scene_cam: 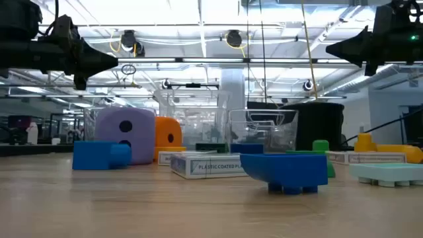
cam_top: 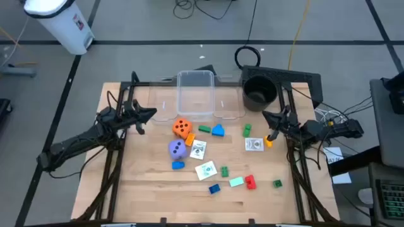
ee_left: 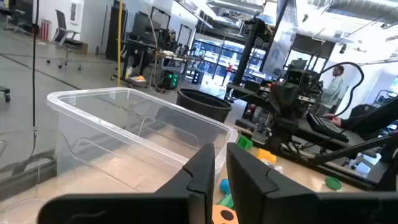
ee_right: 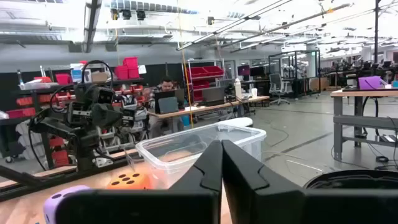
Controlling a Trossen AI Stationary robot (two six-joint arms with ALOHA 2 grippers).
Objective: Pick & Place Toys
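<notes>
My left pincer (cam_top: 151, 113) slightly open, empty, above worktop (cam_top: 145, 189) left edge. Right pincer (cam_top: 265, 116) closed, empty, right side. Clear tub (cam_top: 196, 94) holds nothing. Orange die (cam_top: 182, 128), purple die (cam_top: 177, 149), blocks, cards all on worktop. Task unstarted.

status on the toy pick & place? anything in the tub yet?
Nothing done: the clear tub looks empty. Nothing in hand: left hand is slightly open, right hand is shut, both empty, raised at the table's sides. All left: orange die, purple die, blocks and cards on the table.
</notes>
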